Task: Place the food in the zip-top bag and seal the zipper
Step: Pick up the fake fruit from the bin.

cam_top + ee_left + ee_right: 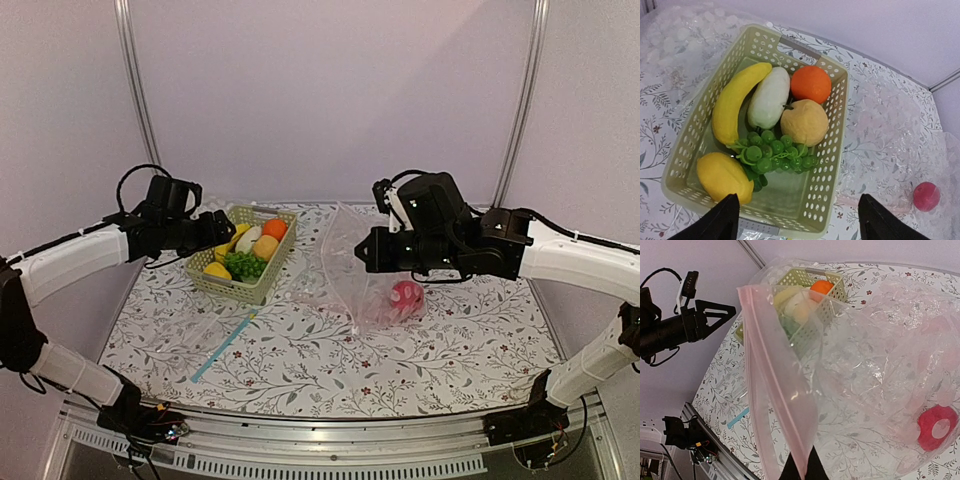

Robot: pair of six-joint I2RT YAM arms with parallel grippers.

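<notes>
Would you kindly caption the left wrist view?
Open left gripper above pale green lattice basket holding six plastic toy foods.

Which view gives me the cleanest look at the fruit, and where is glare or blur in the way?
Left wrist view: sharpest, evenly lit, the basket and banana crisp, no glare. Right wrist view: the crinkled bag veils the basket with bright highlights, its pink strip near the lens soft. Top view: even light, but the bag is faint against the patterned tabletop.
</notes>
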